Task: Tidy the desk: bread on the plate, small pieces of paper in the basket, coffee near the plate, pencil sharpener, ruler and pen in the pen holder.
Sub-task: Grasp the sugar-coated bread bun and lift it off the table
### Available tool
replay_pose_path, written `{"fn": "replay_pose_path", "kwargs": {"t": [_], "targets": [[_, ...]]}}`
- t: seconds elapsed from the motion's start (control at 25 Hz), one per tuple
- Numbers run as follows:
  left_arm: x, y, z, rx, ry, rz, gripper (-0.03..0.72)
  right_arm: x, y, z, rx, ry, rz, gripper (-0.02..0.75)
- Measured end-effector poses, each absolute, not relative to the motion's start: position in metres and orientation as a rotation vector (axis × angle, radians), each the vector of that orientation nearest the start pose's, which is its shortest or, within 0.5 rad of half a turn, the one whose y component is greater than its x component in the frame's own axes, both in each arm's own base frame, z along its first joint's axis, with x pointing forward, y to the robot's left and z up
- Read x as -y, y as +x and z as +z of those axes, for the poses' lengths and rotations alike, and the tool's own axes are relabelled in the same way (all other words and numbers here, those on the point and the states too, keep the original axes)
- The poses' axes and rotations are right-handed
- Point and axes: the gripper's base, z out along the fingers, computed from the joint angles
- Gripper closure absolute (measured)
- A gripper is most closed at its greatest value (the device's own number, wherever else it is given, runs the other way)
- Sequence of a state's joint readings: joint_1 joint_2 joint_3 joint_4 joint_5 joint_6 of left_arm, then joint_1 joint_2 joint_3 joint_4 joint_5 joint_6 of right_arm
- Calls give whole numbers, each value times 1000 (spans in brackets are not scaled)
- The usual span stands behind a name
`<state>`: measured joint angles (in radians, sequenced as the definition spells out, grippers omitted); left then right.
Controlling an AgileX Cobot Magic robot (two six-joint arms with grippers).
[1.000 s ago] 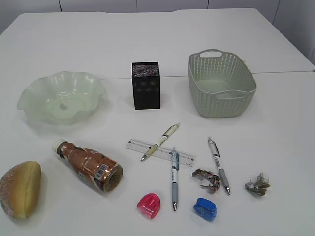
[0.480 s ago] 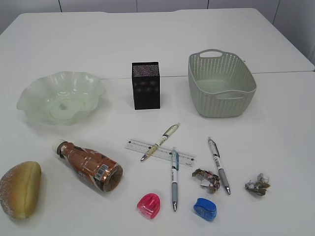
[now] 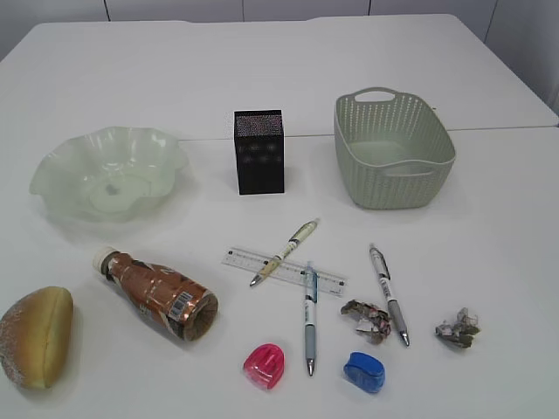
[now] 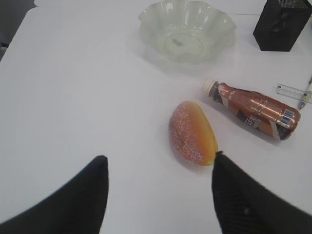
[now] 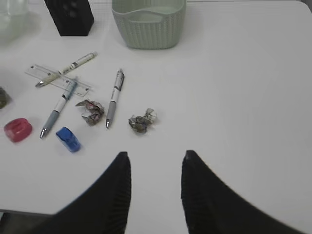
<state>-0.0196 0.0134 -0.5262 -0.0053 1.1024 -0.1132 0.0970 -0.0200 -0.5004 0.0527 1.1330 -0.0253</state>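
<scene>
Change: the objects lie as they did a second ago; the bread (image 3: pixel 37 336) too sits just as before at the left edge of the exterior view
Left gripper (image 4: pixel 158 195): fingers spread wide apart, empty, high above the desk, well away from the bread
Right gripper (image 5: pixel 155 187): fingers parted with a clear gap, holding nothing, above bare desk near the paper
Pen holder (image 3: pixel 258 151): black mesh box, upright, mid-desk; the landmark for the rest
Plate (image 3: pixel 109 171): left of the pen holder, empty
Basket (image 3: pixel 392 161): right of the pen holder, empty
Coffee (image 3: pixel 159 293): on its side, front-left of the pen holder, cap toward the plate
Ruler (image 3: pixel 283 270): in front of the pen holder, a pen (image 3: pixel 285 251) lying across it
Other pens: two more, front-right of the pen holder
Sharpeners: pink one (image 3: pixel 265 365) and blue one (image 3: pixel 363 371), nearest the front edge
Small pieces of paper (image 3: pixel 367 318): two balls, front-right of the pen holder
Desk (image 3: pixel 489 227): plain white, seam running behind the pen holder
Room: pale panelled wall behind
Writing: label and ruler marks too small to read
</scene>
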Motion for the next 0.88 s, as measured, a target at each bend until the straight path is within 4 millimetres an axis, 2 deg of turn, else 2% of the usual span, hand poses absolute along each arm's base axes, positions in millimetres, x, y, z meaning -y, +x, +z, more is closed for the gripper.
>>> {"fn": "replay_pose_path", "kwargs": {"t": [0.12, 0.32, 0.52, 0.72, 0.88], "targets": [[0, -8, 281, -2072, -97, -88, 209, -5, -7, 276, -2080, -132, 125, 478], [0, -2, 286, -2071, -97, -88, 228, -7, 17, 287, -2150, -127, 130, 477], [1, 19, 305, -2063, -97, -88, 229, -11, 56, 293, -2213, -113, 139, 474], [1, 42, 322, -2117, -100, -88, 229, -16, 96, 301, -2278, -98, 151, 423], [2, 63, 329, -2176, -104, -90, 229, -18, 132, 319, -2264, -98, 128, 384]]}}
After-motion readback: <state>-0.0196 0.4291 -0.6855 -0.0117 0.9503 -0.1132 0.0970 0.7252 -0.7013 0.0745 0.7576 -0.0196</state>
